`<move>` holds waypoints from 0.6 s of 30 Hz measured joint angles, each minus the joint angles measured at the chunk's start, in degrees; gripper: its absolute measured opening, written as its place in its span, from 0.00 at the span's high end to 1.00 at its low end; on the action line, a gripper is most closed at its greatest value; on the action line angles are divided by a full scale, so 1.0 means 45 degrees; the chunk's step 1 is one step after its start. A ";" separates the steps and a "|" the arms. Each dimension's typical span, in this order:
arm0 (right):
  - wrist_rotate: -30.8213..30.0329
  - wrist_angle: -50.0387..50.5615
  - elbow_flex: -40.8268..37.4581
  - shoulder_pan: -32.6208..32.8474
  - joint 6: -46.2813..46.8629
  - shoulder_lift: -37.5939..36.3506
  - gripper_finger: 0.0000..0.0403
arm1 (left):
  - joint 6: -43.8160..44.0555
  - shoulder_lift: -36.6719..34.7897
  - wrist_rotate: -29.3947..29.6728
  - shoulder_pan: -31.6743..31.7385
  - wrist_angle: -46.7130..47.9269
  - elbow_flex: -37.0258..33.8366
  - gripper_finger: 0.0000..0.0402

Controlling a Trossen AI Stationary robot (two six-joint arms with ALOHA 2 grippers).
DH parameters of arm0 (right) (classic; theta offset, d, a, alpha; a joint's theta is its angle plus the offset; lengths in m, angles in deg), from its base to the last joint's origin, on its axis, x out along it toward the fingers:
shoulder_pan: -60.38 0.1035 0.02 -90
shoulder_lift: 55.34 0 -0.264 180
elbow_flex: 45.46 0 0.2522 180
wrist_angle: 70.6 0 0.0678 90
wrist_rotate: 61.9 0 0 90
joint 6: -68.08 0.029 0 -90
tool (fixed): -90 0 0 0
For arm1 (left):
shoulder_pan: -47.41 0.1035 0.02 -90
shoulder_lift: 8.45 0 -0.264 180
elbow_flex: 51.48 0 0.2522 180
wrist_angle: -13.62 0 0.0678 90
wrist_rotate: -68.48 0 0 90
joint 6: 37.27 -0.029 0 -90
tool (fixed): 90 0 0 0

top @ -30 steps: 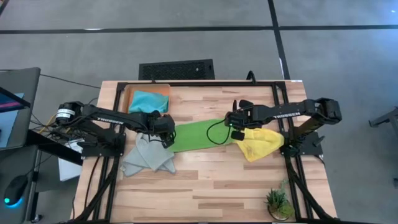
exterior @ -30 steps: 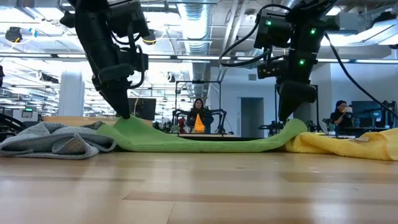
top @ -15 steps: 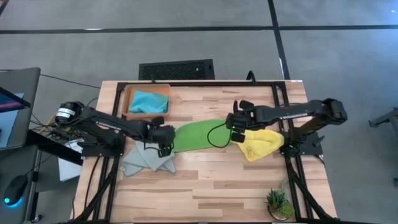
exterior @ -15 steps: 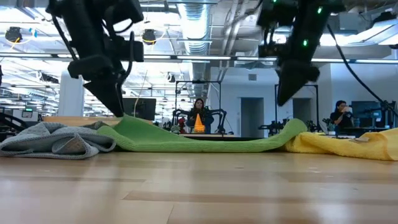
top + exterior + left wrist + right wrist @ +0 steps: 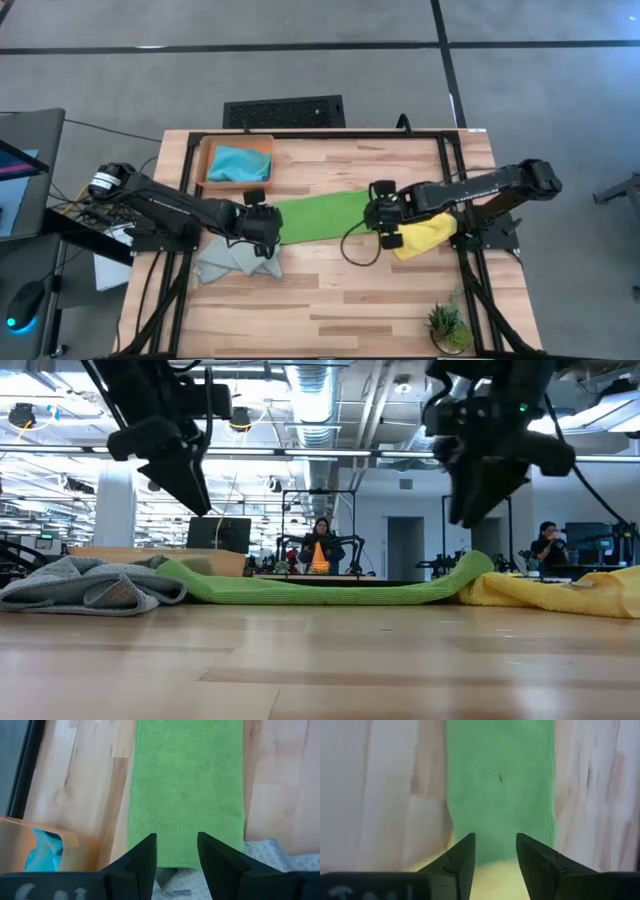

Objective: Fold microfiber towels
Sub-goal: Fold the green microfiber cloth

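The lime green towel (image 5: 320,216) lies as a long folded strip across the table's middle. Its left end (image 5: 165,860) rests on the crumpled light grey towel (image 5: 232,258), and its right end (image 5: 472,568) rides up on the yellow towel (image 5: 425,232). My left gripper (image 5: 262,226) hangs open above the strip's left end, clear of it in the low view (image 5: 190,475). My right gripper (image 5: 386,216) hangs open above the right end (image 5: 495,851), also clear (image 5: 478,495). The turquoise towel (image 5: 238,163) lies in a box. The orange towel is out of view.
An open cardboard box (image 5: 205,165) stands at the far left and holds the turquoise towel. A small potted plant (image 5: 447,325) stands at the near right corner. Bare wood (image 5: 330,290) runs along the near side. People and equipment show in the room behind the table.
Both grippers have risen off the green towel's two ends and drawn a little toward the table's near edge. The towel stays in place as a flat strip, and its left end has settled lower.
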 joint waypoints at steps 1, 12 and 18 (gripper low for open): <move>0.0046 -0.0173 -0.0156 0.0071 -0.0068 0.0101 0.59 | 0.0085 0.0000 -0.0004 -0.0075 0.0032 0.0000 0.66; 0.0105 -0.1607 -0.0542 0.0833 -0.1134 0.1403 0.60 | 0.0693 0.0000 -0.0031 -0.0310 0.0084 0.0000 0.66; -0.0060 -0.1803 -0.0493 0.0861 -0.1793 0.2893 0.60 | 0.0811 0.0000 -0.0038 -0.0315 0.0100 0.0000 0.66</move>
